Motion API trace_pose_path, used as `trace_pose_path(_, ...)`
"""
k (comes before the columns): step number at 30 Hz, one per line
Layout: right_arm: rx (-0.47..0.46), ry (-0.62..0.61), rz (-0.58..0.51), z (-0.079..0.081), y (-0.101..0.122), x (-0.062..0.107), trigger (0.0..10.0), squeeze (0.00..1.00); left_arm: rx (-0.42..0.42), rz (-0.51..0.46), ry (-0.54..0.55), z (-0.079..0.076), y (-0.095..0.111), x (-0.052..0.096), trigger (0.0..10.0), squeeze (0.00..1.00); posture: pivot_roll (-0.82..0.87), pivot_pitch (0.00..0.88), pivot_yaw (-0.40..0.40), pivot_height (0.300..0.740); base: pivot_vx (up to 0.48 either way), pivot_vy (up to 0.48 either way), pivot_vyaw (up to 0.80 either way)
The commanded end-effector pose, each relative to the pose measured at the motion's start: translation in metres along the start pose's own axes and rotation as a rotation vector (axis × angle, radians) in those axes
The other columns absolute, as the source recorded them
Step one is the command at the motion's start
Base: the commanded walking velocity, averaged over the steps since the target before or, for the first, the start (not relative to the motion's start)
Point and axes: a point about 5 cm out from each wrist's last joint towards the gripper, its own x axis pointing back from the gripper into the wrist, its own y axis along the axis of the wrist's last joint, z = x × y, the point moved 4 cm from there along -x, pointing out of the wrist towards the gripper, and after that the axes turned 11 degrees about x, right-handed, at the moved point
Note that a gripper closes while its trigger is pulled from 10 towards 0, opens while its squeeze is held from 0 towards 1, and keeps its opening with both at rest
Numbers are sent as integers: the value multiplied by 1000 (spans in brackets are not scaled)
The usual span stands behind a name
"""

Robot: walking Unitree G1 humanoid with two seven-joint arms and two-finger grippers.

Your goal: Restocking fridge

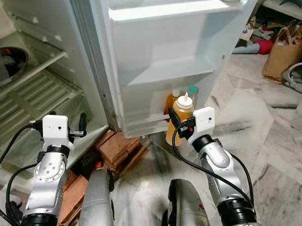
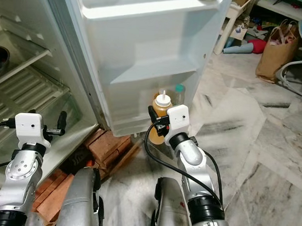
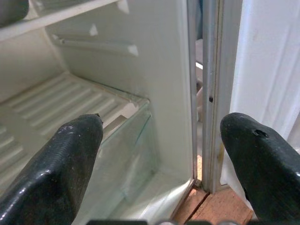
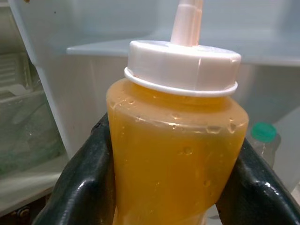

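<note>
The right gripper (image 1: 176, 125) has its two fingers (image 4: 86, 187) clamped on the body of a squeeze bottle (image 4: 176, 154) full of orange sauce, one finger on each side, below the white cap. The bottle stands upright between them, probably so that the nozzle does not leak and the base can go down flat. Its lower part is cut off in the right wrist view, so I cannot tell if it already touches anything.

Just beyond the fingers is the lowest shelf of the open fridge door (image 1: 164, 58), and there a second orange bottle (image 1: 170, 101) and a bottle with a green cap (image 4: 263, 136) already stand. The held bottle seems to be on its way to join them; the front wall of this shelf hides how much room is left.

The left gripper (image 3: 159, 154) waits with its fingers wide apart and empty, aimed at the glass drawer (image 3: 126, 154) in the bottom of the fridge body. Farther in are ribbed shelves (image 1: 27, 99), and a dark round object (image 1: 6, 62) that is cut off and not possible to identify.
</note>
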Motion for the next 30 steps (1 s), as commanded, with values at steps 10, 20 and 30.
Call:
trace_pose_path(10,23,20,-19,4,3,-2,10000,0,-9,-13,-7,0,4,-1,10000,0,-31,139,0,568,147,0,0)
trace_pose_path(20,47,39,-34,7,5,-2,10000,0,-7,-16,-16,-2,6,-3,10000,0,-32,134,0,568,388,0,80)
trace_pose_path(30,48,44,-41,7,6,-3,10000,0,-2,-18,-23,-4,6,-5,10000,0,-33,132,-2,568,415,0,168)
